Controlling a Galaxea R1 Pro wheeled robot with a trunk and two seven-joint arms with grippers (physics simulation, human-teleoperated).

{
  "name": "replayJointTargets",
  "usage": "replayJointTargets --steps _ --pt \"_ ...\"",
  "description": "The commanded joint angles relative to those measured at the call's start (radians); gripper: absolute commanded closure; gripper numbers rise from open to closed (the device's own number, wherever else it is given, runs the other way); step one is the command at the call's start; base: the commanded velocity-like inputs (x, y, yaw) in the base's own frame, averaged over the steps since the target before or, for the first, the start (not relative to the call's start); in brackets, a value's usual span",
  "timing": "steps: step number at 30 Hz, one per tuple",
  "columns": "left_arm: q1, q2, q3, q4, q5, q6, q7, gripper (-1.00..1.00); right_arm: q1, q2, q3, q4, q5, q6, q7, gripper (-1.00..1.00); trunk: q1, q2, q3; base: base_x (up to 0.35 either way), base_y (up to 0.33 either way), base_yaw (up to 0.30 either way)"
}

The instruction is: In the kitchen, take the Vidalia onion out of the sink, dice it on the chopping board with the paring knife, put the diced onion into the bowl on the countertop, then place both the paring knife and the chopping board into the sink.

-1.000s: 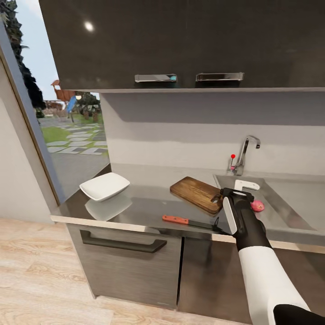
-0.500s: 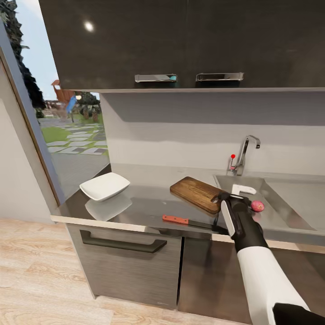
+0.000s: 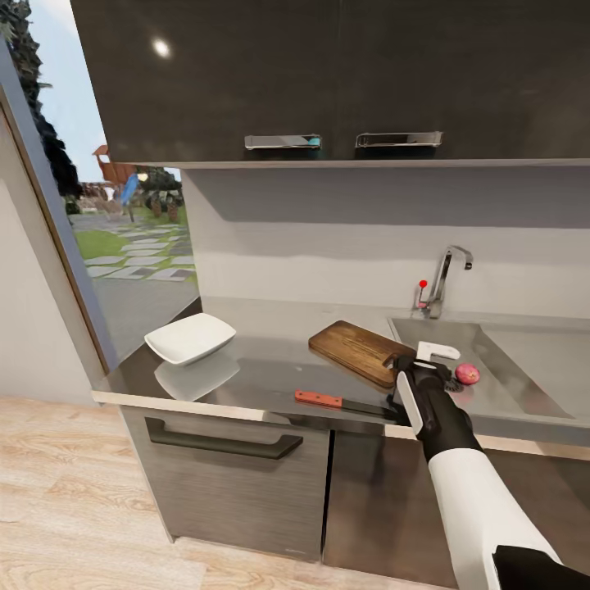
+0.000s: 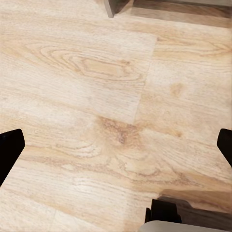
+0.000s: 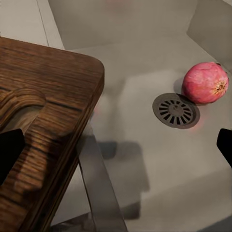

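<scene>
Onion: the round pinkish-red Vidalia onion (image 3: 467,374) lies on the floor of the rectangular grey steel sink (image 3: 524,393), just beside the round dark drain (image 5: 176,110); nothing is touching it.
Right arm: the black-and-white right gripper (image 3: 422,360) hangs over the sink's near-left corner, beside the board's end and near the onion. Its jaws stand wide apart with nothing between them, the dark fingertips (image 5: 9,150) at either edge of the right wrist view.
Chopping board: the dark brown wooden chopping board (image 3: 359,351) with rounded corners lies flat on the glossy grey countertop (image 3: 262,377), its slot-handle end reaching to the sink's rim.
Knife: the small paring knife (image 3: 340,402) with the orange-red handle and dark blade lies near the counter's front edge, in front of the board and apart from it.
Bowl: the white squarish bowl (image 3: 190,338) sits at the counter's far left, well apart from the board.
Left arm: the left gripper (image 4: 116,145) points down at pale wooden floor (image 4: 96,96), jaws spread and empty.
</scene>
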Motion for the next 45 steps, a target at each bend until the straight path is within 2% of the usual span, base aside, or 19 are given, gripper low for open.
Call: replayJointTargets --steps 1,17,31,45 --pt "-0.001 0.000 0.000 0.001 0.005 -0.004 -0.001 -1.00 -0.001 0.001 -0.001 -0.001 0.000 0.005 -0.002 -1.00 0.000 -0.001 -0.001 0.000 0.000 0.000" --pt "-0.001 -0.002 -0.001 0.001 0.006 -0.004 -0.002 -1.00 -0.001 0.002 0.000 0.000 -0.004 0.004 0.000 -1.00 0.000 -0.001 -0.001 0.005 0.001 0.000" --pt "-0.001 -0.004 -0.003 0.002 0.006 -0.004 -0.004 -1.00 -0.001 0.000 -0.001 0.000 -0.004 0.004 0.001 -1.00 0.000 -0.001 -0.001 0.143 0.124 0.000" --pt "-0.001 -0.006 -0.002 0.013 0.005 -0.004 -0.004 -1.00 -0.001 -0.004 -0.003 0.000 -0.001 0.004 0.001 -1.00 0.000 -0.001 -0.001 0.011 0.010 0.000"
